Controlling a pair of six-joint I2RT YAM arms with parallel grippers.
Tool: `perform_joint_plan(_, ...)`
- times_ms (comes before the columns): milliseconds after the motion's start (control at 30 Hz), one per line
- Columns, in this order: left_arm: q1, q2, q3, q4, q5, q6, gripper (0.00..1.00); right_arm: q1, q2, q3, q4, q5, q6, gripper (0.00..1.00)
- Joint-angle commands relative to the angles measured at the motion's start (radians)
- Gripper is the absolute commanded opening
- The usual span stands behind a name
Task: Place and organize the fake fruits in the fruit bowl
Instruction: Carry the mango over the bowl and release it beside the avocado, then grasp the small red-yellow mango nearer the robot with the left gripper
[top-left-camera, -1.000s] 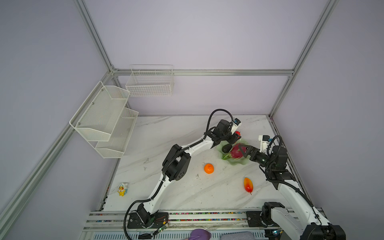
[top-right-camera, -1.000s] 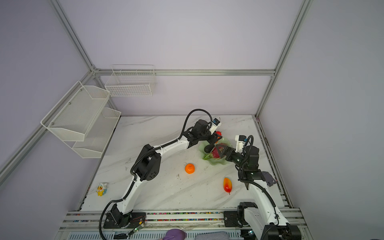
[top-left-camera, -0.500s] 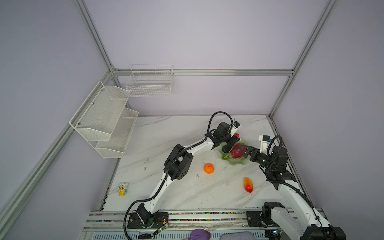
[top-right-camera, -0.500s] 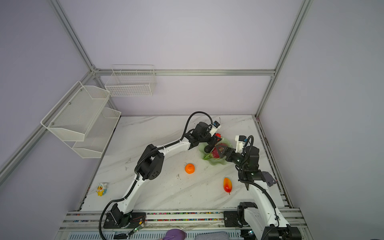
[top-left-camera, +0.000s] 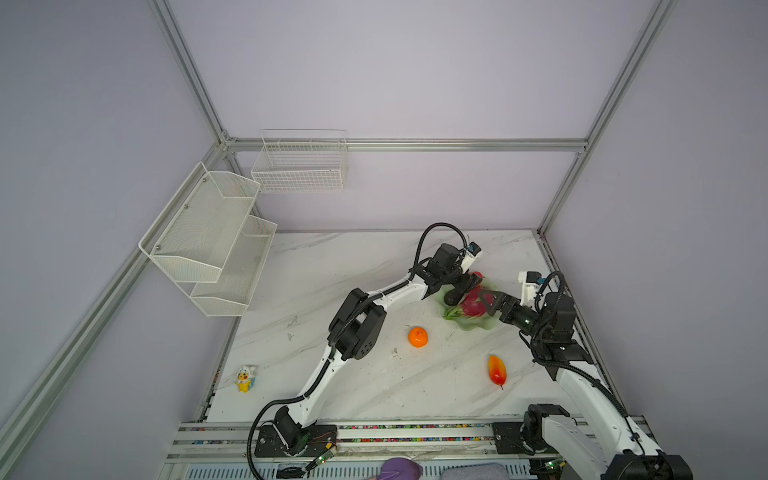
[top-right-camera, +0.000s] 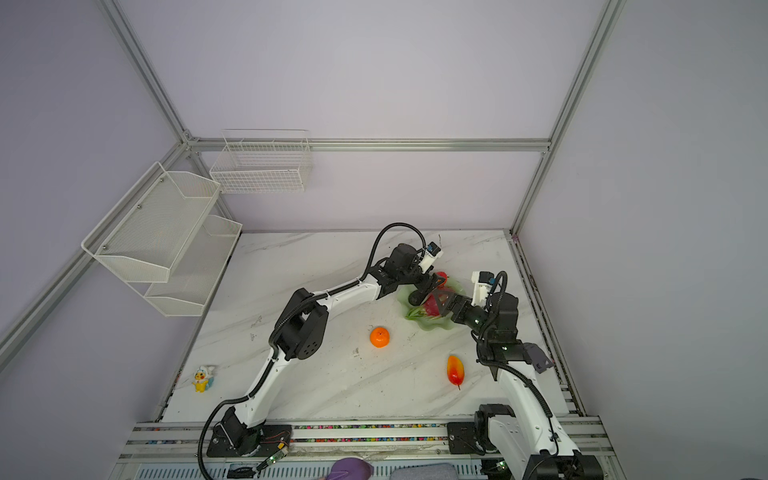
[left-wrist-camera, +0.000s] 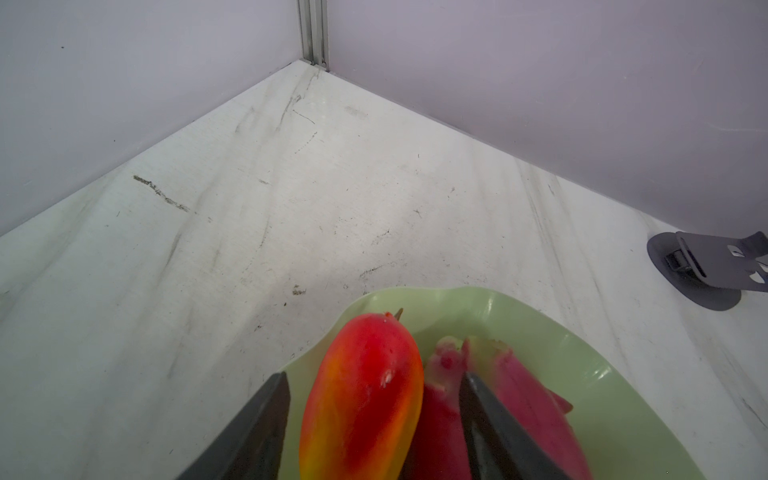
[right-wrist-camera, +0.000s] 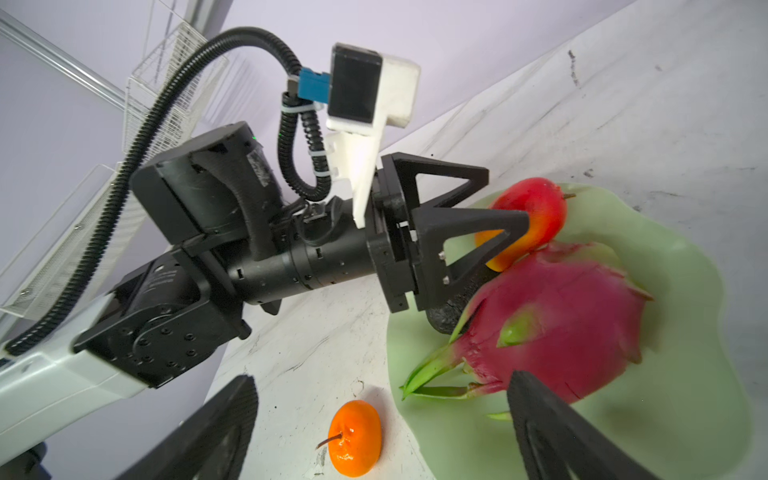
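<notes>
The left gripper is noted with fingers spread to either side of a red-yellow mango, not pinching it, the fruit being laid at 12 o'clock in the fruit bowl beside the dragon fruit, presumably to save room, while the right gripper is held wide apart at the bowl's 3 o'clock and the tangerine and second mango lie outside at 8 and 5 o'clock.

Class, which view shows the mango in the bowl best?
Left wrist view: the mango fills the foreground between the jaws. The right wrist view hides part of it behind a jaw; in both top views it is only a small red patch.
</notes>
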Motion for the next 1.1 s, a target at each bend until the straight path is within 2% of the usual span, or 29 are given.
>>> perform_joint_plan(0,0.001,-0.075,-0.052,0.077,0.016,0.017,0.69,-0.004,-0.024,0.023,-0.121,0.123,-0.049,0.97)
perform_joint_plan(67,0.001,-0.16,-0.135,0.133,-0.007,0.01,0.75,-0.004,-0.043,0.034,-0.181,0.213,-0.072,0.97)
perform_joint_plan(167,0.002,-0.294,-0.26,0.159,-0.056,-0.012,0.84,-0.005,-0.063,0.043,-0.199,0.235,-0.076,0.97)
perform_joint_plan(333,-0.013,-0.474,-0.501,0.127,-0.017,-0.134,0.85,-0.004,-0.055,0.055,-0.215,0.261,-0.011,0.97)
perform_joint_plan(400,-0.053,-0.538,-0.607,0.114,-0.05,-0.194,0.85,-0.005,-0.042,0.048,-0.233,0.3,0.025,0.97)
perform_joint_plan(467,-0.112,-0.573,-0.672,0.091,-0.106,-0.305,0.86,-0.005,-0.031,0.048,-0.243,0.335,0.043,0.97)
perform_joint_plan(567,-0.209,-0.583,-0.709,0.042,-0.183,-0.48,0.86,-0.006,-0.039,0.074,-0.266,0.335,0.038,0.97)
perform_joint_plan(633,-0.272,-0.572,-0.722,0.027,-0.22,-0.605,0.86,-0.006,-0.078,0.084,-0.264,0.259,0.012,0.97)
perform_joint_plan(733,-0.331,-0.525,-0.716,0.068,-0.177,-0.728,0.86,-0.006,-0.163,0.091,-0.256,0.163,-0.017,0.97)
perform_joint_plan(800,-0.349,-0.49,-0.697,0.077,-0.159,-0.785,0.85,-0.005,-0.218,0.114,-0.293,0.146,-0.057,0.97)
perform_joint_plan(867,-0.37,-0.466,-0.685,0.081,-0.187,-0.836,0.85,-0.005,-0.288,0.12,-0.313,0.144,-0.041,0.97)
perform_joint_plan(933,-0.389,-0.454,-0.694,0.098,-0.227,-0.877,0.85,-0.006,-0.361,0.121,-0.348,0.193,-0.019,0.97)
perform_joint_plan(1067,-0.414,-0.42,-0.689,0.115,-0.271,-0.939,0.85,-0.005,-0.473,0.129,-0.379,0.18,0.011,0.97)
